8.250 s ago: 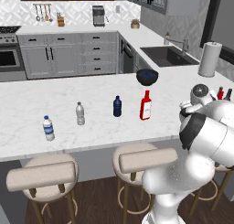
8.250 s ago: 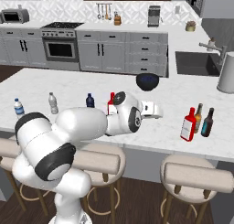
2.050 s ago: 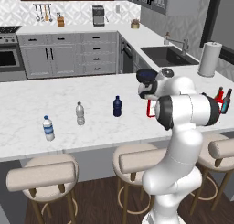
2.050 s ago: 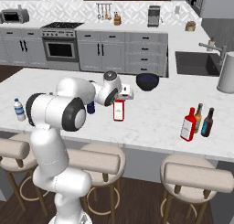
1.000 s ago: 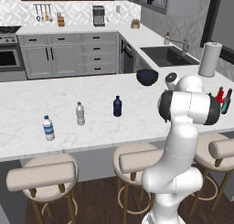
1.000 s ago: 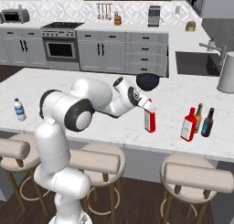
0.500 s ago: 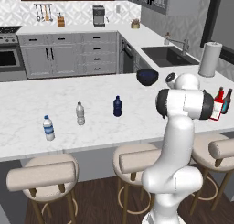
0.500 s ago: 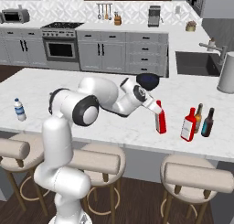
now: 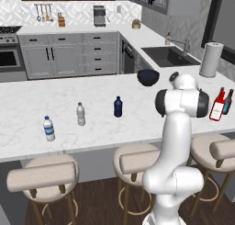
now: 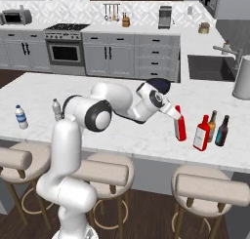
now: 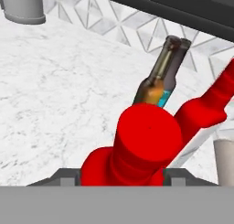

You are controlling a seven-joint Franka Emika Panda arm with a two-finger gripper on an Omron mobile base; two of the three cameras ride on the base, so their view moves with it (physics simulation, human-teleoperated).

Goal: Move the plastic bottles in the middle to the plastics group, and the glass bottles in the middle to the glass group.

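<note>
My gripper [image 10: 176, 116] is shut on a red glass bottle [image 10: 180, 127] with a white label, held upright low over the counter just left of the glass group. In the hand view its red cap [image 11: 146, 136] sits between my fingertips [image 11: 68, 176]. A second red bottle [image 10: 201, 133] stands beside the brown bottle [image 10: 212, 121] and the dark teal bottle [image 10: 222, 130]. The hand view shows the brown bottle [image 11: 157, 79] and the other red bottle [image 11: 205, 106] straight ahead. The navy plastic bottle [image 9: 118, 107] stands mid-counter. Two clear water bottles [image 9: 81, 114] [image 9: 48, 128] stand at the left.
A dark bowl [image 9: 148, 77] sits at the counter's far edge behind the arm. A paper towel roll [image 9: 210, 59] stands near the sink [image 9: 170, 56] at the far right. Stools [image 10: 210, 189] line the counter's near side. Bare marble lies between the navy bottle and the glass group.
The arm has carried the red bottle rightward along the counter, from the middle to just beside the other red bottle and the dark bottles.
</note>
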